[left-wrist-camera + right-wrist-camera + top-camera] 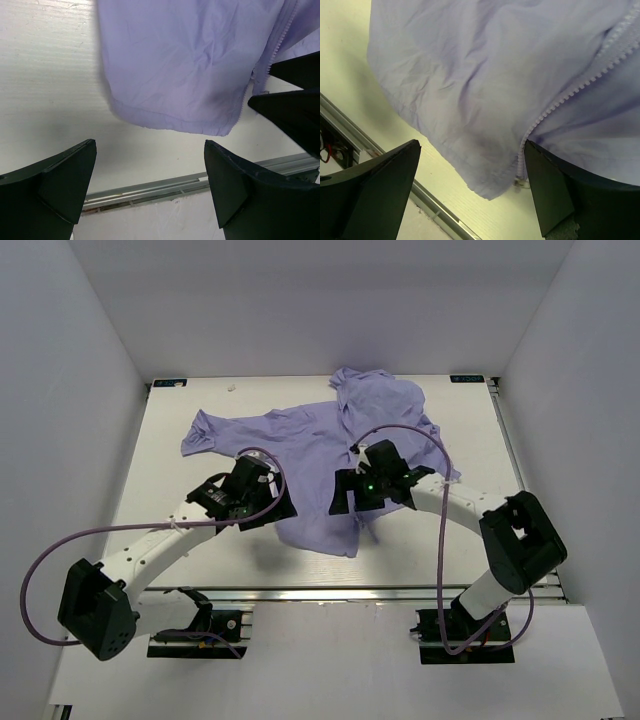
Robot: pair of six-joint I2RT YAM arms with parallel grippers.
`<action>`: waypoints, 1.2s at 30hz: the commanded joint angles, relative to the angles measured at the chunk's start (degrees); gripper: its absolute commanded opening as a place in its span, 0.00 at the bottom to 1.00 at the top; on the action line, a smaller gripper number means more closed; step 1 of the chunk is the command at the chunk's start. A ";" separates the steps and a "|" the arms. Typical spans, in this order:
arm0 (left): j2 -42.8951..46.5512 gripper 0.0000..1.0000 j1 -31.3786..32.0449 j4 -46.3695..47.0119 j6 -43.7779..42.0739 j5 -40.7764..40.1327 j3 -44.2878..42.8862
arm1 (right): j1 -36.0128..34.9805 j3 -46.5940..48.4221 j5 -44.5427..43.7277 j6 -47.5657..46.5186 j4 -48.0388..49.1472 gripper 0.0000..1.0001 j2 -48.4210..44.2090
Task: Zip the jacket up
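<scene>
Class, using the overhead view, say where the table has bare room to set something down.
Bare table lies left of the jacket, between its sleeve and the left edge, and at the far right corner, between the hood and the right edge. Crowded: near middle, where the left gripper and right gripper hover at the hem.

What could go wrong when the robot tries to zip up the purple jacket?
1. The zipper's bottom end is tiny beside the right gripper, so the open jaws might pinch wrinkled jacket fabric instead.
2. The left gripper is open close by at the same hem, so the two could bump.
3. Nothing pins the jacket, so pulling might just drag it along.
</scene>
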State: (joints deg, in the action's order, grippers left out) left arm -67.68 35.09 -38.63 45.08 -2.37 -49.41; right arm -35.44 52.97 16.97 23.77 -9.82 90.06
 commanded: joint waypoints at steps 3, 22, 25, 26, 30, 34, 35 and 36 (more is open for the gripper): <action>2.55 0.98 0.06 -0.74 0.36 -0.79 0.54 | -5.07 5.12 -6.33 1.80 -3.53 0.89 3.09; 5.28 0.98 0.06 -0.83 0.27 -1.15 2.21 | -12.29 2.93 -20.13 3.31 -11.35 0.89 -7.35; 5.28 0.98 0.06 -0.83 0.10 -0.97 2.12 | -11.24 2.66 -30.66 6.01 -17.06 0.89 -8.23; 5.36 0.98 0.06 -0.74 0.10 -0.97 2.21 | -10.88 1.97 -34.25 7.07 -17.85 0.89 -8.41; 5.01 0.98 0.06 -0.30 -0.08 -0.53 2.21 | -9.47 -1.63 -34.73 7.61 -14.54 0.87 -9.90; 4.93 0.98 0.06 -0.65 -0.17 -0.62 2.03 | -9.47 -2.78 -34.90 5.77 -13.12 0.78 -8.94; 4.93 0.98 0.06 -0.65 -0.25 -0.70 2.12 | -9.47 -3.05 -35.25 4.20 -12.59 0.77 -8.59; 5.01 0.98 0.06 -0.57 -0.26 -0.70 2.12 | -9.47 -2.96 -35.17 3.14 -12.07 0.76 -7.54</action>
State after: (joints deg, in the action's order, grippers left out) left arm -63.96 35.09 -40.01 45.23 -3.57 -47.46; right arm -44.71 49.98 -15.62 29.19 -24.18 81.76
